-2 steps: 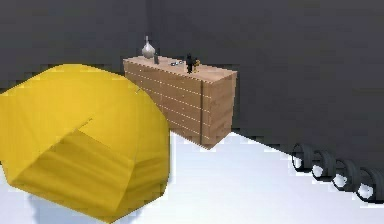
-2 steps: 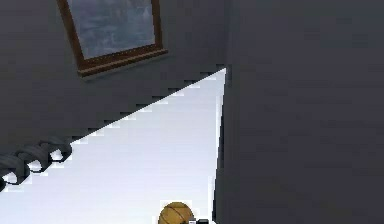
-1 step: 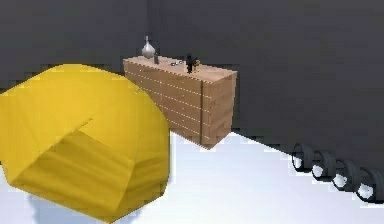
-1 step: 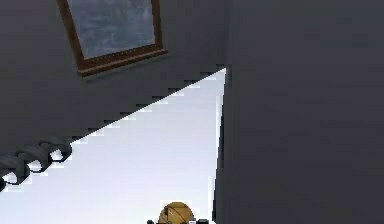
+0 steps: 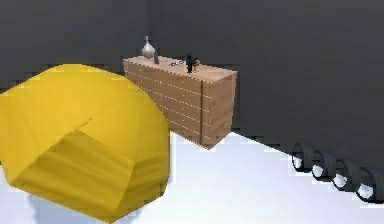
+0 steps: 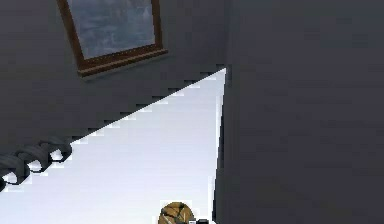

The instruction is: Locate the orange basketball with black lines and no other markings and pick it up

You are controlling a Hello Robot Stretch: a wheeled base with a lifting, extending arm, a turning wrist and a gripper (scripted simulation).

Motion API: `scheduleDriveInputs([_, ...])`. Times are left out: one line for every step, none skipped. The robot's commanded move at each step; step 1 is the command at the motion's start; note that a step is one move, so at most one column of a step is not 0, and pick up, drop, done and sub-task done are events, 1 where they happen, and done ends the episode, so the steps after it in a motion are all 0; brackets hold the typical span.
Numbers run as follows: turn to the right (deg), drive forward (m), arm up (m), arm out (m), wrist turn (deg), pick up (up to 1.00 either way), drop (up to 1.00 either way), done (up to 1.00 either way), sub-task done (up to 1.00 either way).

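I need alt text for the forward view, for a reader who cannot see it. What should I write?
A big yellow angular object fills the left foreground on a pale floor. Behind it a wooden dresser stands against a dark wall, with a grey vase on top. A row of dark rings lies at the right.

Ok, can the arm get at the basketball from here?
Probably yes. The basketball lies on bare floor at the arm side view's bottom edge, with what looks like the jaws' dark tip close by it and nothing between. The dark wall to its right may crowd the approach.
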Motion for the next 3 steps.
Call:
scheduleDriveInputs([0.0,0.00,-0.30,0.00,0.0,0.00,0.00,0.00,0.00])
scheduleDriveInputs([0.0,0.00,0.00,0.00,0.0,1.00,0.00,0.00,0.00])
scheduleDriveInputs([0.0,0.00,0.10,0.00,0.0,0.00,0.00,0.00,0.00])
